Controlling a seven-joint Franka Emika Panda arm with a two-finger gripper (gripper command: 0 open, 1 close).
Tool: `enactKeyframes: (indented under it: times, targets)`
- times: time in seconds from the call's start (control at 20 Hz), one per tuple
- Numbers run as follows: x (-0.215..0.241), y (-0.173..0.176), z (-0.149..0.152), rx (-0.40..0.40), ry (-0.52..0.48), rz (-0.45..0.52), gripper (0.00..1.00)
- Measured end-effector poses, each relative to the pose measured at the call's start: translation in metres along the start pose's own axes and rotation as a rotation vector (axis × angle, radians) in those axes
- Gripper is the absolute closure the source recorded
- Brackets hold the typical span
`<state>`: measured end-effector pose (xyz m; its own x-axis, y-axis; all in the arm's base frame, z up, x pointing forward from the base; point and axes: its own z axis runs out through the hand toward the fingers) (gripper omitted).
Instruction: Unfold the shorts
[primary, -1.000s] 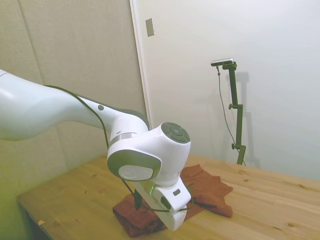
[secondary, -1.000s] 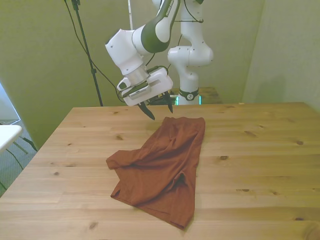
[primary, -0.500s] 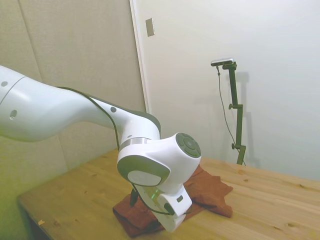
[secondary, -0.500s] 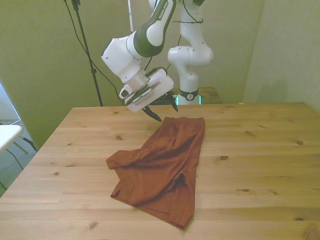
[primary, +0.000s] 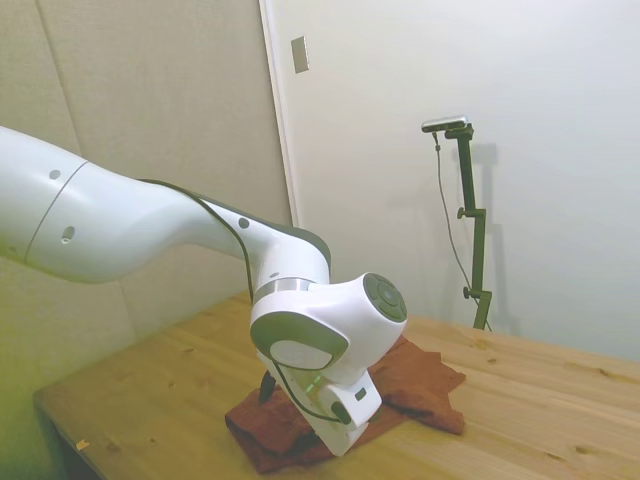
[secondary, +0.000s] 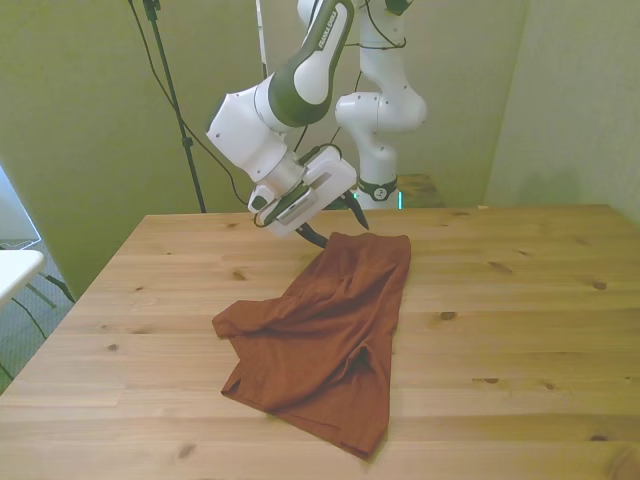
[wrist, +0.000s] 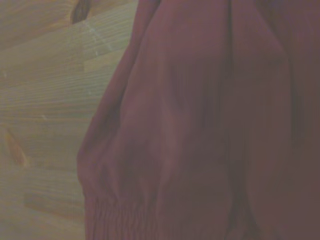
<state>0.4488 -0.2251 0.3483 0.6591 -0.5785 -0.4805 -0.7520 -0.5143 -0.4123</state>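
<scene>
The rust-brown shorts (secondary: 325, 335) lie crumpled and folded over on the wooden table (secondary: 520, 300), running from the far middle toward the near edge. My gripper (secondary: 340, 232) hangs tilted just over their far end, open, with nothing between its dark fingers (secondary: 316, 238). In the side view the shorts (primary: 425, 380) show behind and below the white wrist, which hides most of the gripper; one dark finger (primary: 267, 386) peeks out over the cloth. The wrist view is filled by the shorts (wrist: 200, 125), with a gathered hem low in the picture and bare table (wrist: 45, 100) beside them.
Bare wood surrounds the shorts on both sides (secondary: 150, 300). A white object (secondary: 12, 268) stands off the table at the front view's left. The robot's base (secondary: 378, 185) rises behind the far edge.
The gripper has dropped lower and shifted toward the front view's right, tilting further, and now sits just above the far end of the shorts. The shorts have not moved.
</scene>
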Motion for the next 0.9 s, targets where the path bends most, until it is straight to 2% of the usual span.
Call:
enactKeyframes:
  times: [0.9]
  targets:
    - [0.0037, 0.0019, 0.0044, 0.002, -0.006, 0.008, 1.0]
